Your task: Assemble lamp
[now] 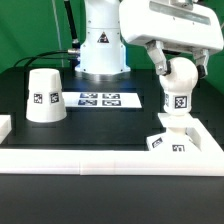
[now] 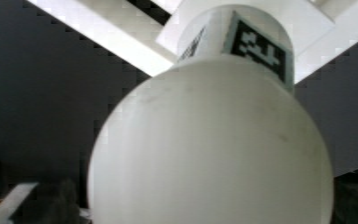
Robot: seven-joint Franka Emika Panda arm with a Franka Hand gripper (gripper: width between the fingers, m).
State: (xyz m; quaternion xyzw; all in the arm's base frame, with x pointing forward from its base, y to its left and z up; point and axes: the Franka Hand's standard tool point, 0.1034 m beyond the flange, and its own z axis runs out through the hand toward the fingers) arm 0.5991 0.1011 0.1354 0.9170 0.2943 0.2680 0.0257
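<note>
Now the bulb (image 1: 180,88) stands upright on the small square base (image 1: 167,138), which sits at the exterior view's right, just beside the white wall (image 1: 100,158) that borders the table's front. The gripper (image 1: 172,62) hangs at the bulb's round head with its jaws spread wide. In the wrist view the bulb (image 2: 202,140) fills almost everything, and I see no pad pressing on it. I judge that the step in hand is fixing the bulb into the base. I cannot tell if it is fully seated or needs one more turn. The shade (image 1: 45,95) waits well apart at the exterior view's left, beside the marker board (image 1: 100,99). The next move probably calls for closing the jaws on the bulb again and turning it, and later a grasp on the shade.
</note>
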